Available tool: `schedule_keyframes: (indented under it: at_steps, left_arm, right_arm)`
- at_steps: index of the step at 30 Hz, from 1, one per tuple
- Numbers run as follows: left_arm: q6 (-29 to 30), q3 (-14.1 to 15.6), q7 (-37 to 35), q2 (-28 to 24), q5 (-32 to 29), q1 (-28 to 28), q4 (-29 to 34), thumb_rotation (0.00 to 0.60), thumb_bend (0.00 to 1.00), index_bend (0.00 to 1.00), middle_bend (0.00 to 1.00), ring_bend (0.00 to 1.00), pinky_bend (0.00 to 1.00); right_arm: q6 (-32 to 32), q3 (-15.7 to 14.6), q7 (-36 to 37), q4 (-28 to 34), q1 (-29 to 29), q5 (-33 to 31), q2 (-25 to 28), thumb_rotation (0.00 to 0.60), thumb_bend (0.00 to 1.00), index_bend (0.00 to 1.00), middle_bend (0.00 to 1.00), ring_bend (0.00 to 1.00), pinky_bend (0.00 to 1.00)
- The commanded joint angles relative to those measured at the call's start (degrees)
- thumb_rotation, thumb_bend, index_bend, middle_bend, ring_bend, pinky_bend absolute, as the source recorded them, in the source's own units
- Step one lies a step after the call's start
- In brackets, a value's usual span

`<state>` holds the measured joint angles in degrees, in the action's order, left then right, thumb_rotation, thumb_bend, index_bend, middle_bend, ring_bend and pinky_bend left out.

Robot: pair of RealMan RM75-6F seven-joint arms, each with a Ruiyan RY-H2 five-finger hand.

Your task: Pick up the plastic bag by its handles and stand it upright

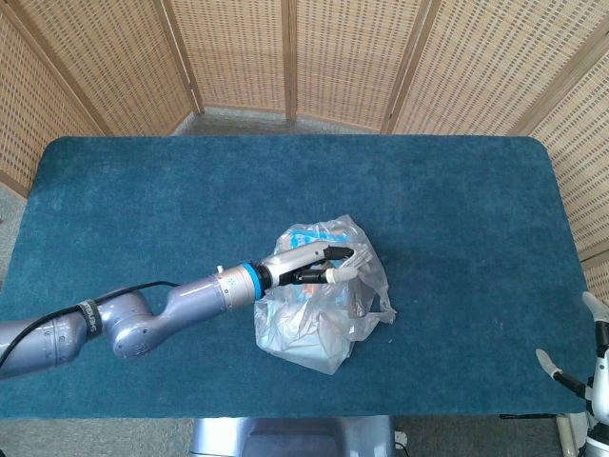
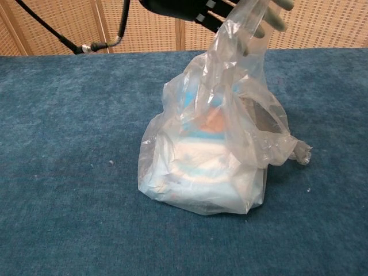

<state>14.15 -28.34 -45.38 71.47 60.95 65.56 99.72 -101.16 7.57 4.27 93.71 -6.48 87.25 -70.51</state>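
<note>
A clear plastic bag (image 1: 319,305) with white and blue contents sits on the blue table near its middle. In the chest view the bag (image 2: 201,172) stands with one handle (image 2: 238,52) stretched upward. My left hand (image 2: 230,8) grips that handle at the top edge of the frame; in the head view the left hand (image 1: 319,267) hovers above the bag's top. The other handle (image 2: 299,152) lies twisted at the bag's right side. My right hand (image 1: 582,367) shows at the lower right corner, off the table, fingers apart and holding nothing.
The blue cloth-covered table (image 1: 143,190) stretches wide on all sides of the bag. Wicker screens (image 1: 285,57) stand behind the far edge. My left arm (image 1: 143,324) crosses the near left part of the table.
</note>
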Motion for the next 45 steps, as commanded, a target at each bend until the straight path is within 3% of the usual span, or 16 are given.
schedule_keyframes:
  at_steps: [1,6,15,18,22,29,38,45]
  left_arm:
    - [1.8,-1.33,-3.77,4.11,-2.67,-1.87,0.17,0.0,0.13,0.25,0.22,0.15,0.25]
    - [1.43,-4.95,-12.37,9.46,-8.18,-4.98,0.14,0.0,0.15,0.25,0.22,0.15,0.25]
    - [-4.39,-12.06,-21.61,13.43,-16.27,-9.07,-1.44,0.0,0.18,0.25,0.22,0.15,0.25]
    - [-7.11,-14.7,-24.0,15.11,-19.04,-10.67,-2.57,0.0,0.2,0.25,0.22,0.17,0.31]
    - [-11.35,-17.77,-24.66,16.8,-21.32,-12.78,-4.6,0.0,0.24,0.25,0.23,0.29,0.51]
    - [-14.4,-20.07,-23.81,15.59,-24.62,-17.33,-4.28,0.0,0.26,0.25,0.31,0.5,0.81]
    - [-16.4,-23.21,-21.6,13.14,-28.03,-24.78,-3.2,0.0,0.32,0.48,0.55,0.74,0.91]
    - [-19.49,-26.56,-19.33,12.52,-30.16,-31.74,-0.78,0.0,0.33,0.57,0.66,0.85,0.94]
  right_arm:
    - [-0.12,-0.01,0.16,-0.12,-0.05,0.1,-0.06,0.6,0.13,0.11,0.21,0.13,0.11]
    - [-0.58,0.02,0.35,-0.22,-0.2,0.41,-0.01,0.6,0.13,0.11,0.21,0.13,0.11]
    - [-0.93,0.03,0.46,-0.3,-0.25,0.83,-0.13,0.6,0.13,0.11,0.21,0.13,0.11]
    - [-0.98,0.05,0.49,-0.41,-0.28,0.86,-0.15,0.6,0.13,0.11,0.21,0.13,0.11]
    - [-1.02,0.06,0.27,-0.27,-0.27,0.97,-0.08,0.6,0.13,0.11,0.21,0.13,0.11]
    - [-0.77,0.07,0.09,-0.26,-0.17,0.88,-0.13,0.6,0.13,0.11,0.21,0.13,0.11]
    - [0.52,-0.06,-0.64,0.19,0.5,0.88,-0.21,0.6,0.13,0.11,0.21,0.13,0.11]
    - [1.9,-0.28,-0.79,0.41,0.77,0.18,0.42,0.6,0.13,0.11,0.21,0.13,0.11]
